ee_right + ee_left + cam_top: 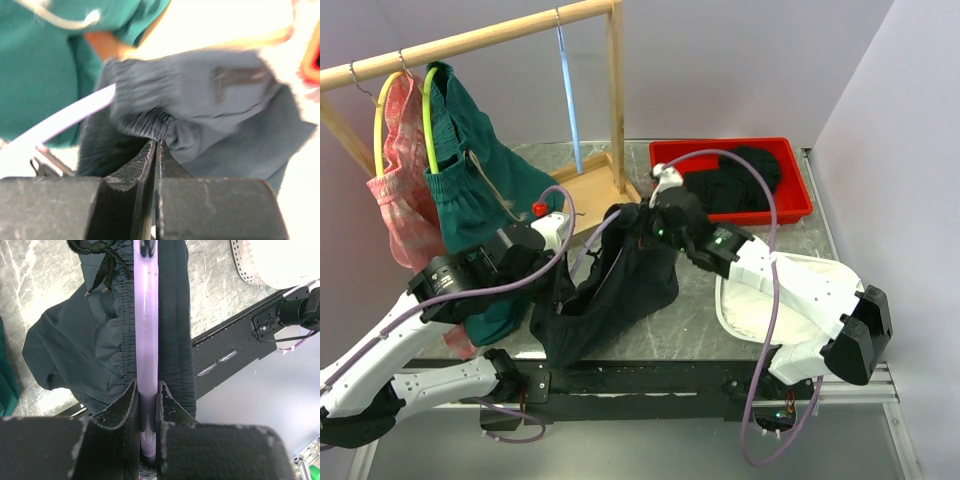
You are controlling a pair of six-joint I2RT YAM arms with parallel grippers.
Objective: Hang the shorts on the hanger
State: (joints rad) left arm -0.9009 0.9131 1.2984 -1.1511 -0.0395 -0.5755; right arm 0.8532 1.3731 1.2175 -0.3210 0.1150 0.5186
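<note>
Clamping the hanger [146,315] bar in left gripper [147,402] jaws. Carrying the shorts [610,290] bunched along that bar, sagging onto counter [720,330]. Pinching waistband with right gripper [155,149], jaws together on fabric. Probably midway: needs waistband pulled across and settled.

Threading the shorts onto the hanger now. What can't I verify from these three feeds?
Left wrist: both ends of the hanger; the top edge cuts one, the left fingers cover the other.
Top external: how far the hanger runs inside the shorts; fabric and the right arm cover it.
Right wrist: motion blur smears where the hanger meets the waistband.
</note>
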